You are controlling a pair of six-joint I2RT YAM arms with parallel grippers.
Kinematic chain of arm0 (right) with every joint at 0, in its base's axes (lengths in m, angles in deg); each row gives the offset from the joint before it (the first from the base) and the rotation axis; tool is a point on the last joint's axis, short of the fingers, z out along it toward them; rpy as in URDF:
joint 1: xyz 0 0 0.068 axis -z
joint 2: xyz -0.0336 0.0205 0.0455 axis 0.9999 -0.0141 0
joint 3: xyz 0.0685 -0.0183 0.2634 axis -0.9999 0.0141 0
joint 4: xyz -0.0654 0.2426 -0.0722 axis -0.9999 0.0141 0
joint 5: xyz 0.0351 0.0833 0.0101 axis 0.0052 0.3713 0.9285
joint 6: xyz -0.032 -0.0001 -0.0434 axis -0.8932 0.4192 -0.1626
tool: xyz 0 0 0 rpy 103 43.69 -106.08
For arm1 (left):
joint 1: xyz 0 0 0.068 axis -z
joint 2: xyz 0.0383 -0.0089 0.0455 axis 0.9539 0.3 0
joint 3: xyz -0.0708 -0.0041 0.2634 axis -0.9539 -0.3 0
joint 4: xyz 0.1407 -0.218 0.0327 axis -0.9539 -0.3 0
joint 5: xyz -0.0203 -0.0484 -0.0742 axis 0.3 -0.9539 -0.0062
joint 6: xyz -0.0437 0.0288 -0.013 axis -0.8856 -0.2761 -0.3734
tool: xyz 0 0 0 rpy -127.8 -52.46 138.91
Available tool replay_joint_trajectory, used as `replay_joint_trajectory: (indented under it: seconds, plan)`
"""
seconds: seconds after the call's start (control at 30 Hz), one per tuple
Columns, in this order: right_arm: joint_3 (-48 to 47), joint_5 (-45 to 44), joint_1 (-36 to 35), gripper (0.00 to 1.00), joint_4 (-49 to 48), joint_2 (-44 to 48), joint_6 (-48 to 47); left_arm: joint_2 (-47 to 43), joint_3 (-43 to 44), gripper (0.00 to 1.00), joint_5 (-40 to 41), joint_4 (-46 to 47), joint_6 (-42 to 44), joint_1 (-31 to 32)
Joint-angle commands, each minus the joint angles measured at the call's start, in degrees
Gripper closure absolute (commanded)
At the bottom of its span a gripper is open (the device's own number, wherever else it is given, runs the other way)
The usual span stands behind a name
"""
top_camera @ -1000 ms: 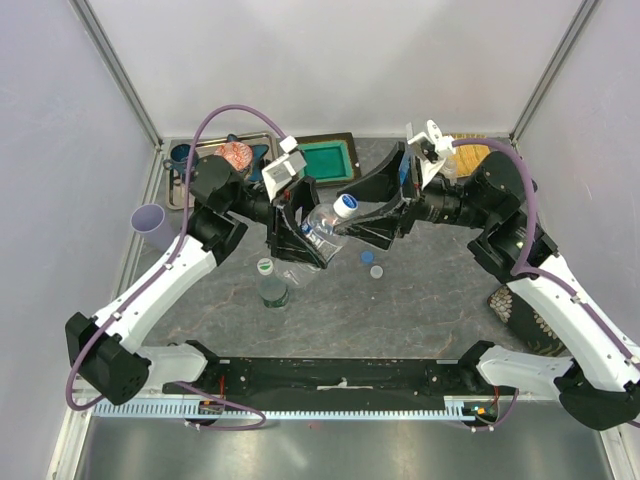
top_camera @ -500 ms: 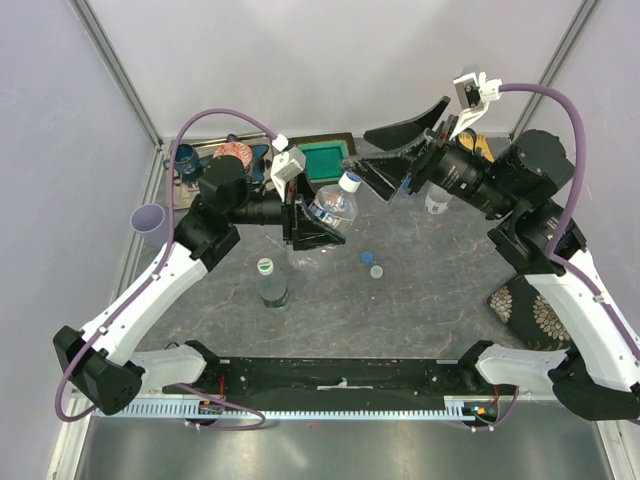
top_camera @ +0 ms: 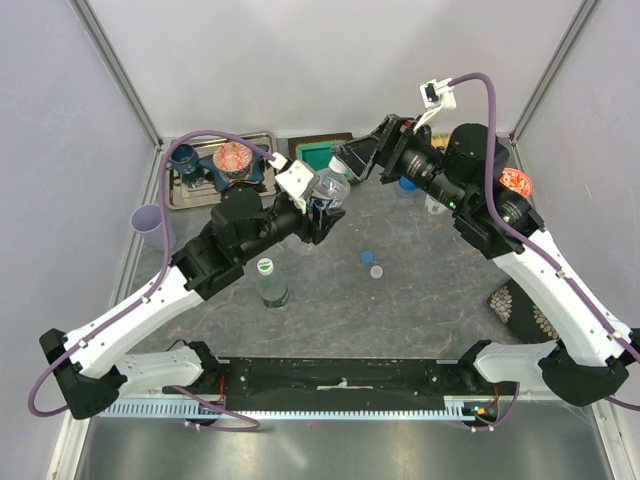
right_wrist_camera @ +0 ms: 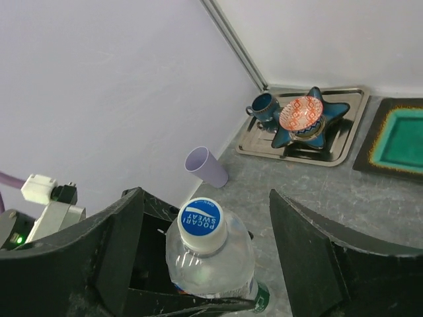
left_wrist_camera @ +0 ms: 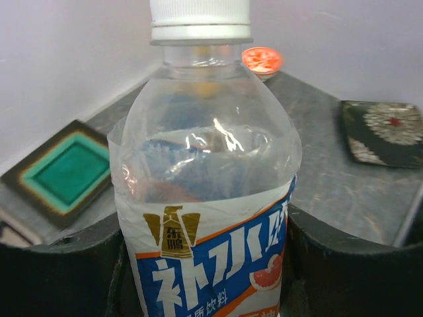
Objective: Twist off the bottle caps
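Left end effector (top_camera: 316, 208) clamped the labelled bottle (left_wrist_camera: 205, 198), raised above tabletop (top_camera: 420, 300). Right end effector (top_camera: 356, 150) spread wide, fingers either side of the blue-and-white cap (right_wrist_camera: 201, 218), cap still on, no contact.

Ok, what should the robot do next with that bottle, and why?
Probably close the right gripper on the blue-and-white cap. It stands open on either side of the cap, not touching it, and the left gripper holds the bottle.
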Motion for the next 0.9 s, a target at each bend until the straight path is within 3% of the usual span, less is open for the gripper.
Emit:
replay_joint_trajectory:
  seconds: [0.0,0.2,0.33,0.67,0.77,0.87]
  plan:
    - [-0.04,-2.49,-0.62,0.18,-1.40,-0.41,2.17,0.14,-0.10,0.59,14.47,2.43,5.92,2.12]
    - [-0.04,-3.02,-1.58,0.28,-1.67,-2.52,1.91,0.85,0.16,0.59,17.29,2.43,6.63,3.61]
    - [0.40,-3.10,-1.93,0.39,-1.93,-3.57,1.82,1.02,0.34,0.59,17.38,2.52,6.89,3.96]
    - [1.71,-3.37,-1.94,0.52,-2.72,-3.75,1.03,0.93,0.17,0.59,17.38,2.52,7.50,4.14]
    - [2.24,-3.20,-1.94,0.66,-2.98,-3.58,0.85,0.85,0.08,0.59,17.38,2.52,7.42,4.14]
    - [2.85,-2.23,-1.94,0.97,-2.98,-3.66,1.03,0.93,0.08,0.59,17.29,2.78,7.59,4.14]
